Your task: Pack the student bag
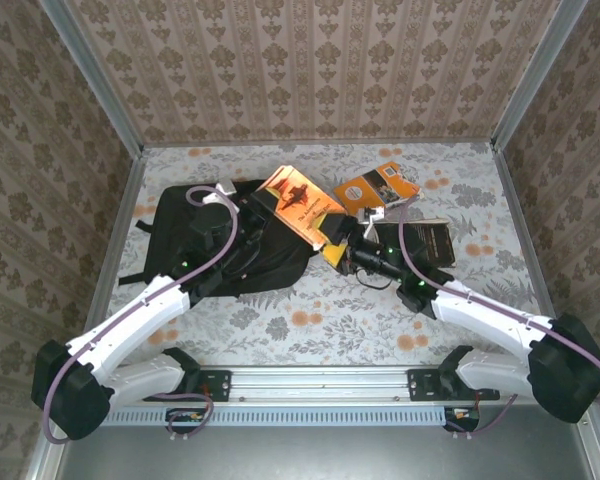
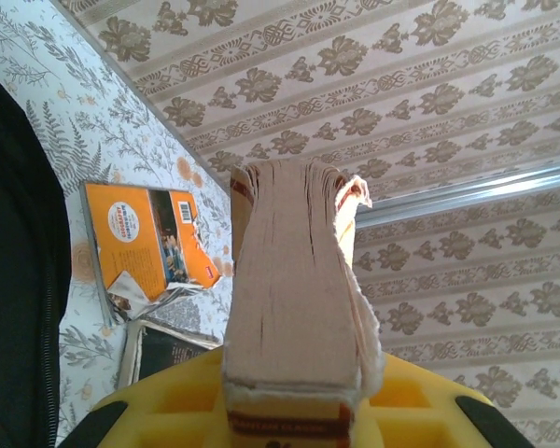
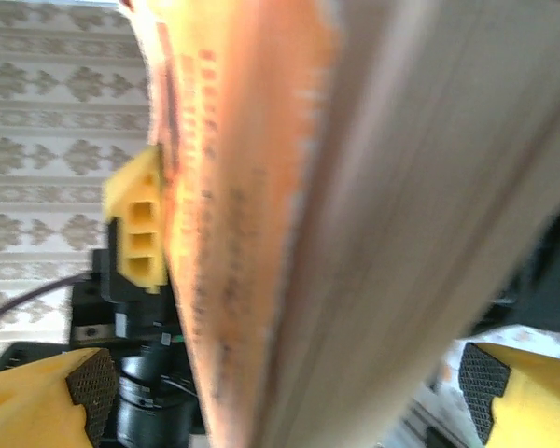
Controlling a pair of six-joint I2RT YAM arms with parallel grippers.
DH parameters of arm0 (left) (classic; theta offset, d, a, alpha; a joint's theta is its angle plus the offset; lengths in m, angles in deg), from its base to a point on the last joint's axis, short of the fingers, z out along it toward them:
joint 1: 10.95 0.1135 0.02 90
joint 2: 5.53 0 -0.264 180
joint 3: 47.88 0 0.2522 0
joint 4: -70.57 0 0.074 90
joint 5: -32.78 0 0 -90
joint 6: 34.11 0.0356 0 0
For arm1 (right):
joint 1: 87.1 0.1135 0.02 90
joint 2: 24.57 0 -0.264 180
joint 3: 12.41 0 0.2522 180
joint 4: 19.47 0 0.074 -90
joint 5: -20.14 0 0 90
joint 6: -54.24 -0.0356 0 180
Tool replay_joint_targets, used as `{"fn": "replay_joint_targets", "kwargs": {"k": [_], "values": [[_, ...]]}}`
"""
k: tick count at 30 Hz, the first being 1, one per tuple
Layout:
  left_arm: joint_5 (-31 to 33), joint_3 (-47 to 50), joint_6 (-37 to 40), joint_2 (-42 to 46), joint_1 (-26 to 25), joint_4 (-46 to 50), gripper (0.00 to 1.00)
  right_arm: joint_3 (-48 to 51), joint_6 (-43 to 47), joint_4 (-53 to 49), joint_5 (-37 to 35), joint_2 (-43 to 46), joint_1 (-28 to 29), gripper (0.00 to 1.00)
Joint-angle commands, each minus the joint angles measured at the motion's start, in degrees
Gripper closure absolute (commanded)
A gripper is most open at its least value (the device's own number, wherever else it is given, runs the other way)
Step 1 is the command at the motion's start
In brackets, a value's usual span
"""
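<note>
An orange paperback (image 1: 298,198) is held up off the table (image 1: 330,315), above the right-hand edge of the student bag (image 1: 265,255), which lies flat on the left half of the patterned surface with its straps spread toward the left wall. The left gripper (image 2: 294,415) is seen clamped on the paperback: in the left wrist view the yellow fingers (image 2: 182,401) are pressed against both covers at the lower end of the book, and the fanned page edges are turned toward the camera. The jaws of the right gripper (image 3: 285,387) are spread wide around the same paperback; the black ribbed pads (image 3: 91,381) are seen well apart on either side of it, with a gap left between each pad and the covers, so no grip is made by that side. One yellow finger of the left gripper is also made out beyond the book in the right wrist view. A second orange book (image 1: 380,185) is seen lying on the table behind the raised one, and a dark book (image 1: 430,240) lies just beside it, nearer the right arm.
</note>
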Motion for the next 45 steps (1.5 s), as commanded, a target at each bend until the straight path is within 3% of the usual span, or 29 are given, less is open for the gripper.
{"fn": "replay_joint_targets", "kwargs": {"k": [1,13,23,29,33,36,38,42,45], "values": [[1.62,0.62,-3.91,1.40,0.11,-4.89,1.00,-2.14,-2.87,10.63,-4.85,-1.07,0.51,0.11],[2.63,3.74,-4.57,3.40,-1.20,-4.13,1.00,-8.87,3.06,7.74,-7.12,-3.03,0.43,0.59],[2.56,4.57,-4.35,4.14,-1.67,-3.34,1.00,-11.77,8.42,4.30,-7.17,-3.72,-0.34,0.50],[3.04,4.46,-2.49,4.72,-2.31,-1.99,1.00,-10.81,8.74,5.24,-6.71,-4.30,-1.39,0.71],[1.75,4.50,-1.09,4.32,-2.33,-1.87,1.00,-10.64,9.88,4.77,-5.82,-4.17,-2.40,0.90],[-0.25,0.42,9.67,5.09,-1.72,5.40,0.60,-10.08,11.77,1.32,-5.60,-2.22,-3.53,1.00],[1.23,-4.48,19.47,5.86,-1.27,16.34,0.41,-9.47,14.22,-4.27,-5.98,0.27,-4.81,1.00],[3.79,-11.45,33.68,4.61,1.10,31.95,0.28,-8.83,23.08,-24.77,-12.84,8.72,-6.67,1.00],[5.31,-19.41,44.36,-2.88,1.63,43.23,0.20,-9.39,28.68,-39.01,-21.32,14.92,-6.77,1.00]]}}
